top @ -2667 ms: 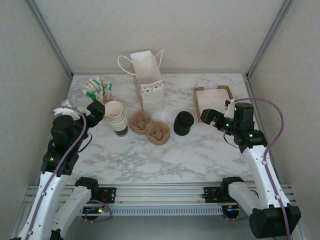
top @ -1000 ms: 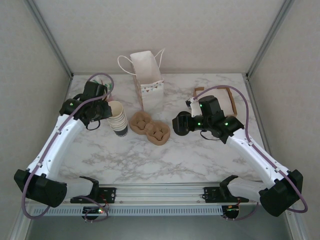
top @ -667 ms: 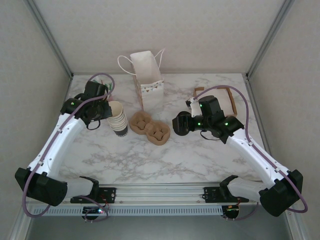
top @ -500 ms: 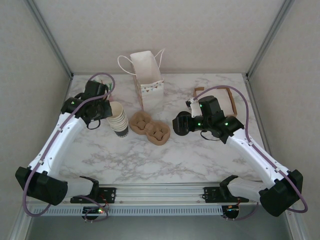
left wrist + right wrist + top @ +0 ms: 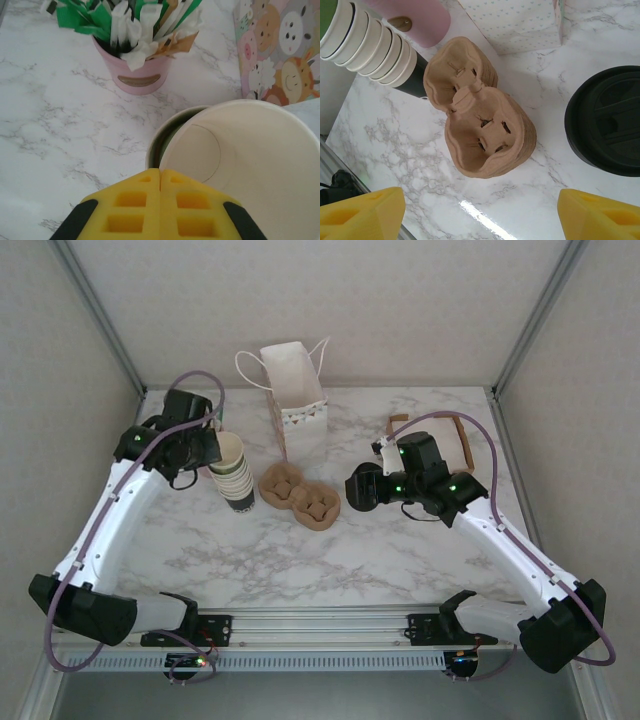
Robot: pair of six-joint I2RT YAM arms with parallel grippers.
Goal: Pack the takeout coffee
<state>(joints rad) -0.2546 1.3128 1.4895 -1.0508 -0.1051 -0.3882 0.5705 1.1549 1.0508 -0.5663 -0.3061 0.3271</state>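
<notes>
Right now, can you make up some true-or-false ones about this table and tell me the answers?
1. The paper bag stands upright at the back. True.
2. The brown cup carrier is inside the bag. False: it lies on the table, between the cup stack and the black cylinder.
3. The right gripper is open. True.
4. The left gripper is wide open. False: it is pinched shut on the top cup, at its rim.
5. The pink pot is empty. False: it is full of packets.

Marble table (image 5: pixel 400 550). Paper gift bag (image 5: pixel 297 400) at 12 o'clock, pink sachet pot (image 5: pixel 135 75) at 10, paper cup stack (image 5: pixel 235 480) at 9, pulp cup carrier (image 5: pixel 300 496) centre, black cylinder (image 5: pixel 363 488) at 3, wooden tray (image 5: pixel 455 435) at 2.
</notes>
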